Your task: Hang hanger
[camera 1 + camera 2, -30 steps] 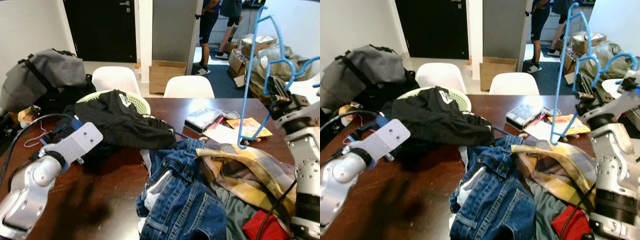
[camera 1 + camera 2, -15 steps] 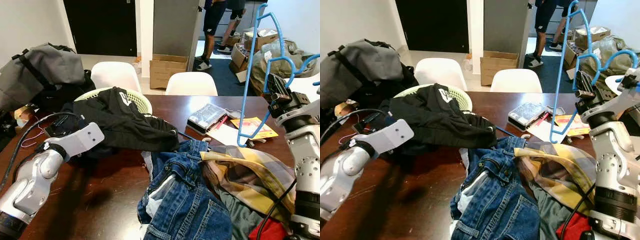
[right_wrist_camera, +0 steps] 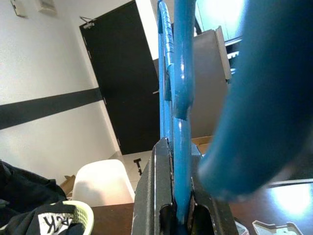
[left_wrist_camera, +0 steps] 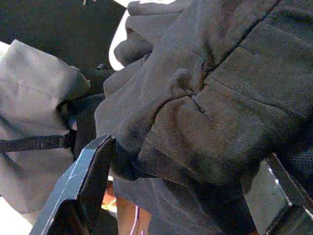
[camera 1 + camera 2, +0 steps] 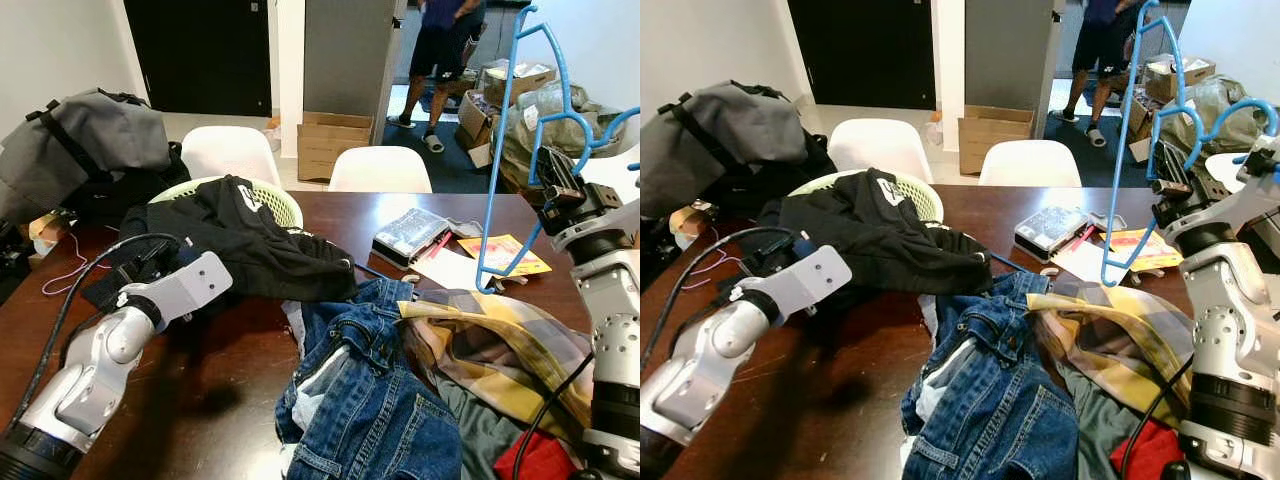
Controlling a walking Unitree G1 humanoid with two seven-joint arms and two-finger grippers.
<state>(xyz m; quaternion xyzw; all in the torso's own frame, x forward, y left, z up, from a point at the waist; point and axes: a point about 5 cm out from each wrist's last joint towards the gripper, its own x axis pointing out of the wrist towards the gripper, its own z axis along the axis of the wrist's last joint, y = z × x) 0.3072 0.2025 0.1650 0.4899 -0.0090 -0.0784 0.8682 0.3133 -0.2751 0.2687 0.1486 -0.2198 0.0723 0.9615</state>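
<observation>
A blue plastic hanger point(image 5: 496, 170) stands upright at the right, above the dark wooden table point(image 5: 230, 370). My right gripper point(image 5: 553, 180) is shut on its lower bar, and the right wrist view has the blue bar point(image 3: 182, 147) clamped between both fingers. A black garment point(image 5: 250, 240) drapes over a pale green laundry basket point(image 5: 285, 205). My left arm reaches to the garment's left edge. The left gripper point(image 4: 188, 149) is open, its fingers point(image 4: 85, 188) spread wide with black cloth bunched between them.
Blue jeans point(image 5: 370, 400), a yellow plaid cloth point(image 5: 500, 340) and a red cloth point(image 5: 535, 460) lie heaped on the near right. A grey backpack point(image 5: 90, 140) sits far left. A clear plastic case and papers lie mid-table. Two white chairs point(image 5: 225, 155) stand behind; a person point(image 5: 445, 50) stands in the doorway.
My left arm has pushed forward and to the right, further into the black garment. The right gripper keeps the hanger upright in about the same place. The person behind has shifted.
</observation>
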